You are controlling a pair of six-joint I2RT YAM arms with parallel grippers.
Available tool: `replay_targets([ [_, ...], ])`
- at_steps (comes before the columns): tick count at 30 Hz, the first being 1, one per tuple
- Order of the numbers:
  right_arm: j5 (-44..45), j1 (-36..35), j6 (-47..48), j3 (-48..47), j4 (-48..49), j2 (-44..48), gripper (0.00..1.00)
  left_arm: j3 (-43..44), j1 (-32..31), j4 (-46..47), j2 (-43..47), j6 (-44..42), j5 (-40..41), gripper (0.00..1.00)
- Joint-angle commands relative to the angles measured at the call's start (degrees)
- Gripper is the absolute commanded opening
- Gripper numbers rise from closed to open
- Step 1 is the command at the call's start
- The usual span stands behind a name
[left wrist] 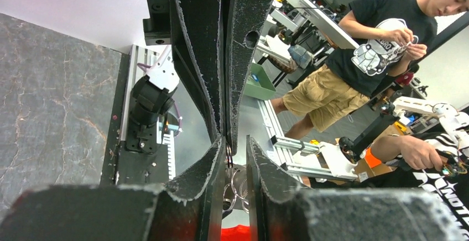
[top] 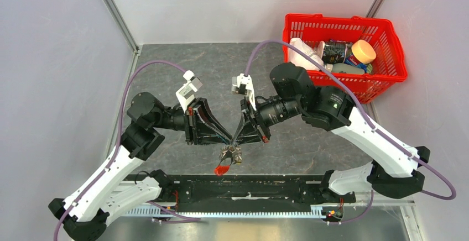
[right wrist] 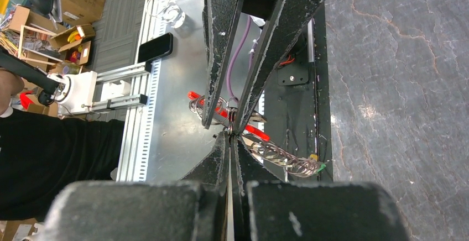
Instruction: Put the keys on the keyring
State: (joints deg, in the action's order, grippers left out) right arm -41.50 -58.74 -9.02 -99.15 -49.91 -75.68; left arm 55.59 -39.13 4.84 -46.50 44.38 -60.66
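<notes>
My two grippers meet tip to tip above the table's near edge. My right gripper (top: 236, 140) (right wrist: 230, 136) is shut on a thin metal ring of the keyring (top: 229, 155). My left gripper (top: 229, 140) (left wrist: 236, 141) has its jaws a narrow gap apart, with the ring and several linked rings (left wrist: 239, 183) in that gap. The strap's red section (top: 222, 169) (left wrist: 238, 232) (right wrist: 258, 133) hangs below. A chain of rings (right wrist: 276, 155) trails to the green-headed key (right wrist: 319, 167), with a brass-coloured bit beside it. The dark silver key is not made out.
A red basket (top: 381, 80) holding bottles and a white thing stands at the back right. A black rail (top: 243, 188) runs along the near edge below the grippers. Grey walls close in the left and the back.
</notes>
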Motion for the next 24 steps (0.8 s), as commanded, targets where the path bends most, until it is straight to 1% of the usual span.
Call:
replay_targets([
  [1, 1.41, -0.41, 1.05, -3.15, 1.50, -0.41, 0.00, 2.99, -0.24, -4.47, -0.08, -4.85, -2.53, 0.23],
  [4, 1.59, -0.54, 1.19, -3.40, 1.43, -0.57, 0.00, 3.62, -0.24, -8.42, -0.26, -6.85, -2.42, 0.19],
  [8, 2.21, -1.01, 1.58, -4.04, 1.04, -0.69, 0.00, 3.89, -0.24, -10.65, -0.31, -8.38, -2.44, 0.17],
  [11, 2.86, -1.61, 2.11, -4.86, 0.05, -1.09, 0.00, 4.23, -0.24, -12.04, -0.43, -9.33, -2.46, 0.13],
  [16, 4.42, -2.81, 2.85, -6.07, -1.25, -1.62, 0.00, 4.74, -0.28, -13.76, -1.09, -10.44, -2.79, 0.11],
  [17, 4.70, -3.05, 3.18, -6.38, -1.62, -1.89, 0.00, 4.79, -0.24, -13.72, -1.15, -10.45, -2.79, 0.10],
  [18, 4.91, -3.27, 3.23, -6.77, -1.94, -2.08, 0.00, 4.83, -0.24, -13.72, -1.17, -10.70, -2.68, 0.03],
  [19, 5.25, -3.53, 3.42, -6.99, -2.16, -2.32, 0.00, 4.87, -0.24, -13.72, -1.16, -11.00, -2.51, 0.02],
  [23, 6.44, -4.28, 3.95, -8.29, -2.82, -3.19, 0.00, 4.55, -0.24, -14.27, -0.36, -13.20, -0.68, 0.02],
  [24, 6.67, -4.23, 3.95, -8.65, -2.80, -3.20, 0.08, 4.37, -0.24, -13.55, -0.06, -13.20, -0.36, 0.02],
])
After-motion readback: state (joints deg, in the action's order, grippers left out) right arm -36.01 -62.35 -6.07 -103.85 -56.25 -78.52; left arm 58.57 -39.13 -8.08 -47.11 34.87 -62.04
